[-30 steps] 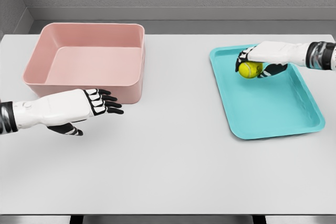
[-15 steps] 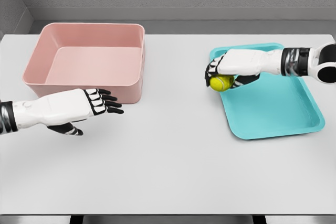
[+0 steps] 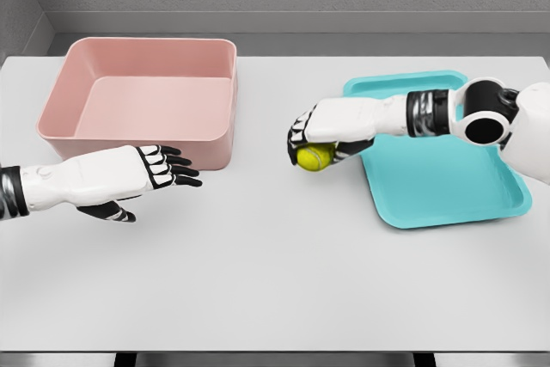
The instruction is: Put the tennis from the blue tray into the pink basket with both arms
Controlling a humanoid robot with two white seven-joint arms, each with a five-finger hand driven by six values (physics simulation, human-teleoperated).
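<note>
A white table (image 3: 275, 272) fills most of the view, seen from above and in front. At its far left sits a pink basket (image 3: 77, 139), a deep rectangular tub with nothing in it. At the right lies a blue tray (image 3: 447, 191), shallow and also holding nothing; the right forearm crosses over its far left corner and hides part of the rim. The right robot hand (image 3: 320, 137) is over bare table just left of the tray, fingers curled down around a yellow-green tennis ball (image 3: 315, 158), whose top is covered by the palm. The left robot hand (image 3: 129, 176) hovers in front of the basket, fingers extended and relaxed, holding nothing; its arm is cut off at the left edge
</note>
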